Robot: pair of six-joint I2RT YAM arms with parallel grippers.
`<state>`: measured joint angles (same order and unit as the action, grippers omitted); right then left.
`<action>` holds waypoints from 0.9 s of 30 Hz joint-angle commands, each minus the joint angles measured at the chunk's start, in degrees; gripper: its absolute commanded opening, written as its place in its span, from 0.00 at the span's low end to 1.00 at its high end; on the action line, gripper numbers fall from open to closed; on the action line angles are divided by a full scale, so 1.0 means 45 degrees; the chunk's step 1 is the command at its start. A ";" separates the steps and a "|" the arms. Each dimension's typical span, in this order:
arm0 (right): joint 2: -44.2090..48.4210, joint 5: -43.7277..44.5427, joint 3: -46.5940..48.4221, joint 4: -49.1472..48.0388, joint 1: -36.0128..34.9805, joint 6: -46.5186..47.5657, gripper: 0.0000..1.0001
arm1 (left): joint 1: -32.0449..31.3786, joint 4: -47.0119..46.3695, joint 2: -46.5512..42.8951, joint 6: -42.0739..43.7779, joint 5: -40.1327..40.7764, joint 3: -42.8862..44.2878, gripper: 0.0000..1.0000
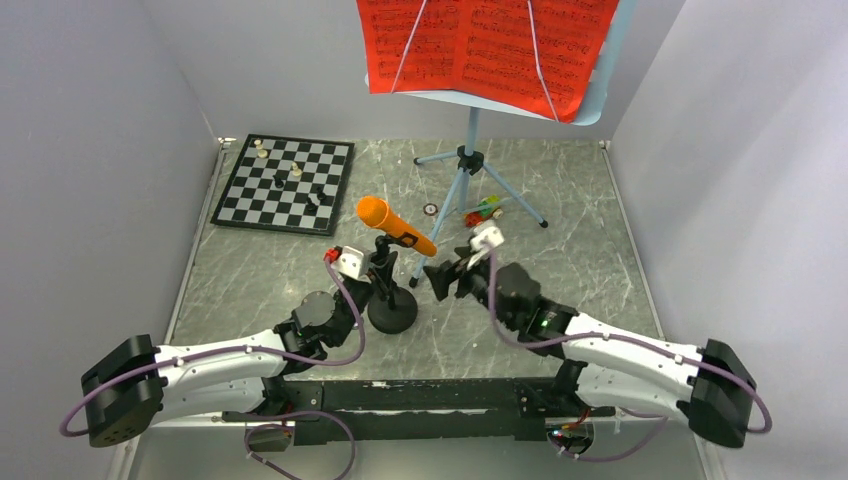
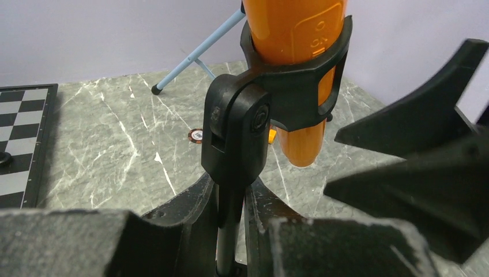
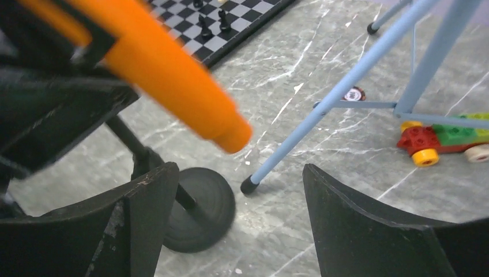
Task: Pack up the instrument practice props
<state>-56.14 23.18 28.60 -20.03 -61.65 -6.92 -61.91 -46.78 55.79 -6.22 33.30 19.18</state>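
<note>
Near the middle of the table's front edge, the left gripper is clenched on the thin post of the black round-base stand, whose clip carries the orange microphone at a tilt. Just right of it, the right gripper is spread wide and grips nothing, close to the microphone's tail. Farther back, the toy car lies by the legs of the light-blue music stand near the back edge, with the red sheet-music pages on its desk, and the chessboard sits in the back-left corner.

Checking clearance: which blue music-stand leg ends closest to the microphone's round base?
The near leg, passing the orange microphone's tail; its foot sits beside the base, the other two splay away.
</note>
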 commanded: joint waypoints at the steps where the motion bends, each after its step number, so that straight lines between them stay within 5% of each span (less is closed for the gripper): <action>1: 0.0192 -0.5803 0.0277 0.1616 0.2217 -0.4542 0.82 | 0.0008 -0.0143 0.0290 0.0037 0.0223 -0.0294 0.00; 15: -0.3489 -1.0329 0.1255 -0.0571 0.3935 -0.8014 0.82 | -0.0155 -0.0405 0.0332 0.0249 0.0251 0.0032 0.00; 27: -0.4792 -1.1186 0.1692 -0.1816 0.4129 -0.8529 0.83 | -0.0324 -0.0384 0.0538 0.0151 0.0358 0.0042 0.00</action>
<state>-76.42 -24.38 33.15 -22.83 -43.24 -43.81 -62.76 -49.04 56.90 -3.86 34.41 18.96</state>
